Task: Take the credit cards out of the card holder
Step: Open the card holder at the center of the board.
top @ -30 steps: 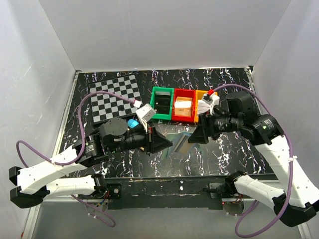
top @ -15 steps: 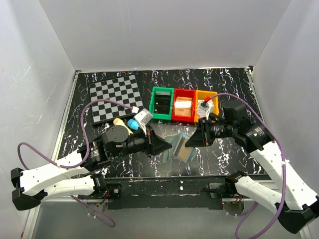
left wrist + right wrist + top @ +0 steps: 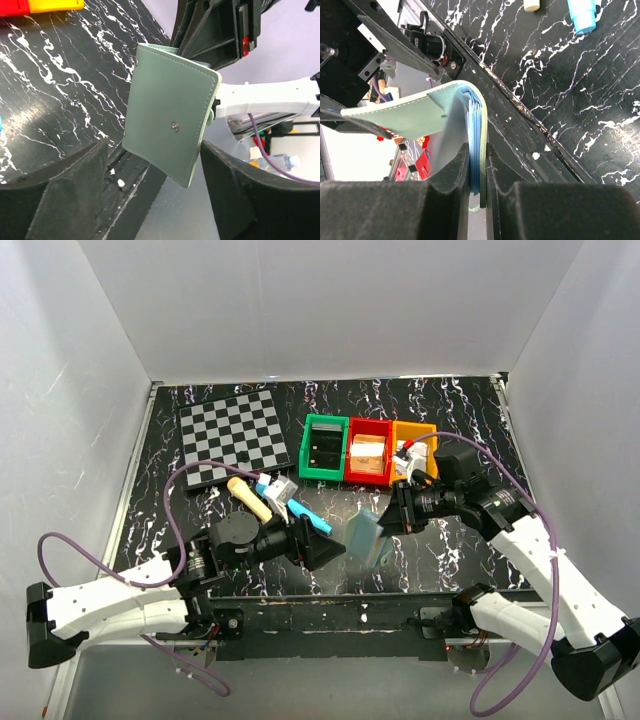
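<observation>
My right jaws clench the card holder (image 3: 405,117) by one edge, just ahead of my released left jaws. No card is out yet, I judge.

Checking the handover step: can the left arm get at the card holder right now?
Probably yes: the right arm's fingers hold the card holder up, and the left arm's fingers, open, face it with nothing between.
</observation>
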Tool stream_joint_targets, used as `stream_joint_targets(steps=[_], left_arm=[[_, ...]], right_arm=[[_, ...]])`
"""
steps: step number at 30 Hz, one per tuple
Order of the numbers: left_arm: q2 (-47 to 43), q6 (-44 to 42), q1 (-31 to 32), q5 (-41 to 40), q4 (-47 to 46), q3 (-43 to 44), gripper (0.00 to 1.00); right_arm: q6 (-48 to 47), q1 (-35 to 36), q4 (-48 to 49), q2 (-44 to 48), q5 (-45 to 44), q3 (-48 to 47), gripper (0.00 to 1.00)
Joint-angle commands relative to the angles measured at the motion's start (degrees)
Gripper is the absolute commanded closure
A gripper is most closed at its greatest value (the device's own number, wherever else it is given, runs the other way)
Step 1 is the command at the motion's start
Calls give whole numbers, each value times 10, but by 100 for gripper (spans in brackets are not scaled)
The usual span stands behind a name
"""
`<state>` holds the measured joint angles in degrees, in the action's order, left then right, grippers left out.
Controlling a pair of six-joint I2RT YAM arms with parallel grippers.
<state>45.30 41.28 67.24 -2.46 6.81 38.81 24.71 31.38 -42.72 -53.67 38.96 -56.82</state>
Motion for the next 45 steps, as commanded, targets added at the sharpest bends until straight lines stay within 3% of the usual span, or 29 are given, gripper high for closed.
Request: stream_joint_targets(steps=[1,8,18,24,31,41,45], left_arm=[[-28,14,2,-13,-64,-34,21],[-13,14,2,-19,-156,-59,2],[156,-12,9,-6,-251,-18,2],[223,-22,19,-11,-315,9,2],[274,-17,21,4,-394,14,2],[316,-19,32,21,-403,18,2],[317,-22,32,15,-401,10,12]], right_arm=[[-19,-2,-38,-3,-16,-30,99],[-37,-2,-134,-23,-72,-63,99],[-45,56,-312,-93,-349,-181,99],[-26,90,-341,-106,-412,-192,99],[6,119,-347,-132,-432,-188,99],[70,119,-264,-123,-360,-164,99],[77,119,-246,-120,-328,-158,99]])
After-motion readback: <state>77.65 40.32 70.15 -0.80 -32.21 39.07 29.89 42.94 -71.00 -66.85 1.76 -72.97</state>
